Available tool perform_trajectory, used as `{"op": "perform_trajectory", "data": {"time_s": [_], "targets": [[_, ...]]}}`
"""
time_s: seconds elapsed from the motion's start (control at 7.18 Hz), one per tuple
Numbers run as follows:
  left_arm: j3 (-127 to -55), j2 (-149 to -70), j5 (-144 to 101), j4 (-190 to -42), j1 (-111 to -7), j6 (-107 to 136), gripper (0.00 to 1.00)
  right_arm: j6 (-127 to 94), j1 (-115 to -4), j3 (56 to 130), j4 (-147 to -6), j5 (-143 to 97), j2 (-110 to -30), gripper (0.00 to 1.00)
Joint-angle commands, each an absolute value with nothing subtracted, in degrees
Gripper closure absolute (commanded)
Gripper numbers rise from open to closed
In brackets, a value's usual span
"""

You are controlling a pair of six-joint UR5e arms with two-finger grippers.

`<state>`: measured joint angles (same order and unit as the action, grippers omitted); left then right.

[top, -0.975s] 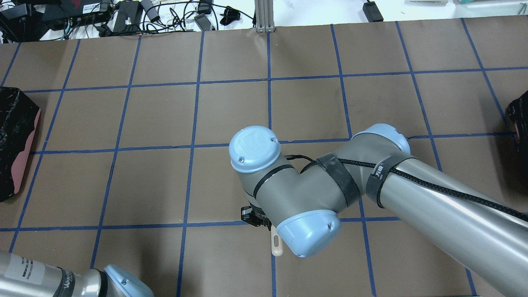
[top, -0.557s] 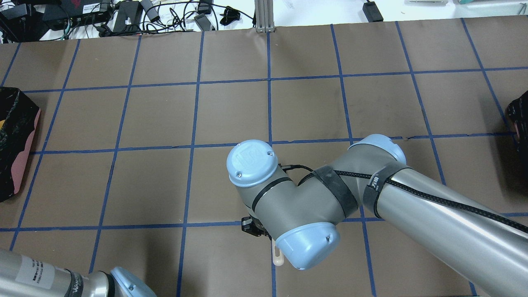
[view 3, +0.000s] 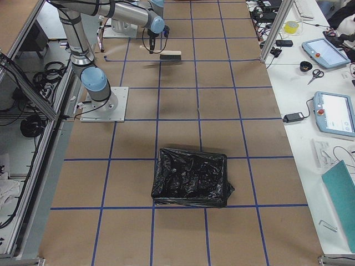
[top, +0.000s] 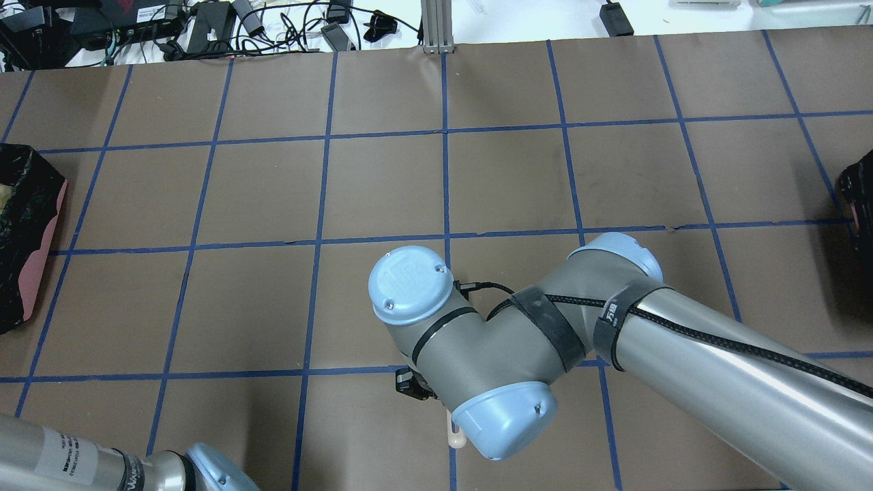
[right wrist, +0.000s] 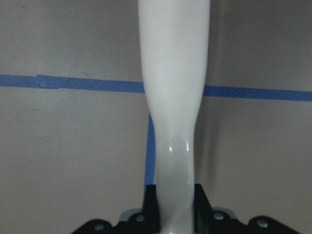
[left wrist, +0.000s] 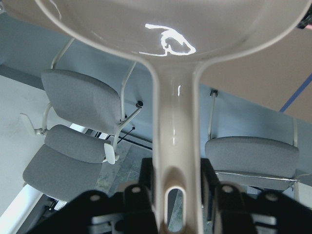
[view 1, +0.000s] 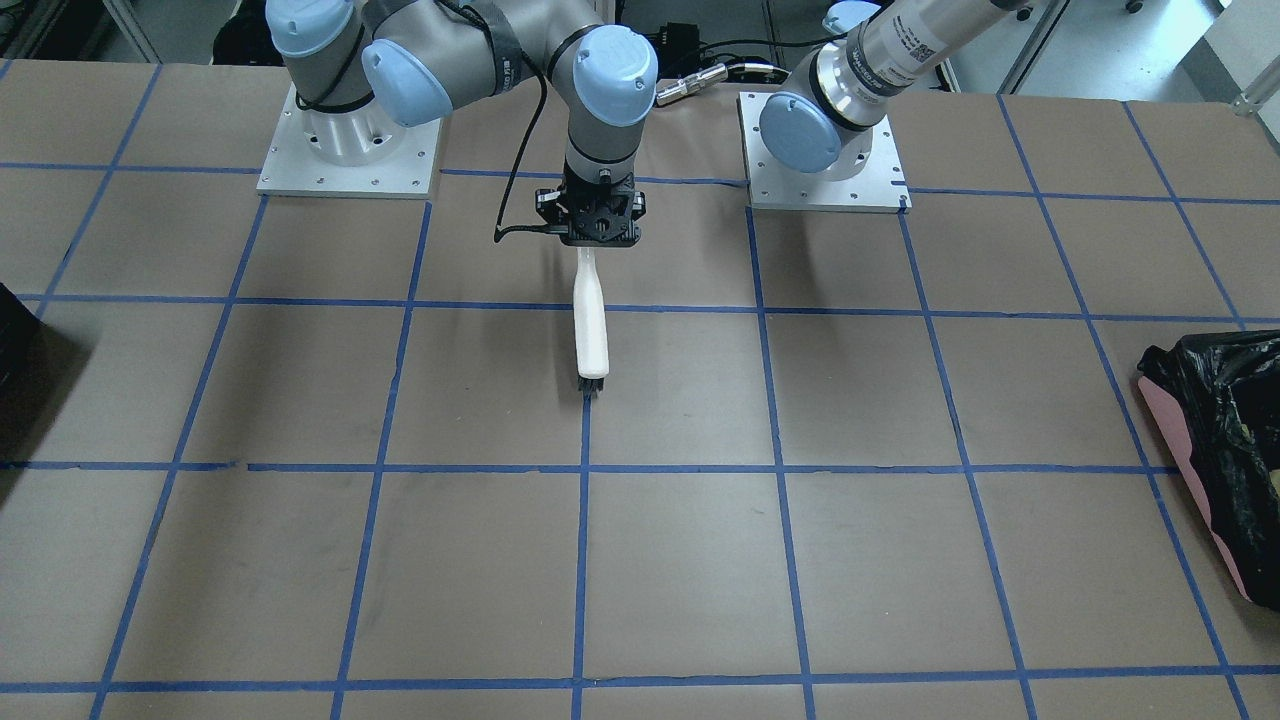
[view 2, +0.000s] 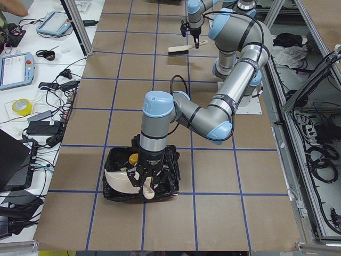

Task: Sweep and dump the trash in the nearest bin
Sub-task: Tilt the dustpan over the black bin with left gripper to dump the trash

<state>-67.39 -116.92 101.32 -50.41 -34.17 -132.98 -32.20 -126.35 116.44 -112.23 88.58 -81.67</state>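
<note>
My left gripper [view 2: 145, 180] is shut on the handle [left wrist: 174, 146] of a cream dustpan [view 2: 120, 181], tilted over the pink-sided bin [view 2: 168, 181] with its black bag. Orange and yellow trash [view 2: 132, 158] lies inside the bin. In the overhead view a pale scrap [top: 7, 191] shows in the bin [top: 42, 249] at the left edge. My right gripper [view 1: 590, 243] is shut on the white handle of a brush [view 1: 590, 325], bristles near the table. The handle fills the right wrist view [right wrist: 173, 97].
A plain all-black container [view 3: 191, 177] stands at the table's right end and also shows in the overhead view [top: 859, 184]. Blue tape lines [view 1: 585, 520] grid the brown table. Cables and devices [top: 204, 27] lie past the far edge.
My right wrist with the brush has drawn back toward the robot's base and slightly left. Pale and orange trash has appeared in the bin at the overhead view's left edge.
</note>
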Motion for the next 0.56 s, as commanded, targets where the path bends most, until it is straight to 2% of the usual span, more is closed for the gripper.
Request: {"op": "perform_trajectory", "data": {"time_s": [0.0,0.14,0.28,0.42], "targets": [[-67.3,-113.3,101.2,-54.4,-40.1,-130.2,1.00,-32.2,-126.4,118.6,-115.2,88.9,-81.5,1.00],[-67.4,-111.1,102.0,-59.0,-43.4,-124.9,1.00,-32.2,-126.4,118.6,-115.4,89.0,-81.5,0.76],[-67.4,-109.4,101.3,-63.8,-45.2,-119.0,1.00,-32.2,-126.4,118.6,-116.4,89.1,-81.4,0.44],[-67.5,-107.9,101.3,-68.5,-48.0,-113.3,1.00,-32.1,-126.4,118.6,-116.4,89.1,-81.5,0.17]]}}
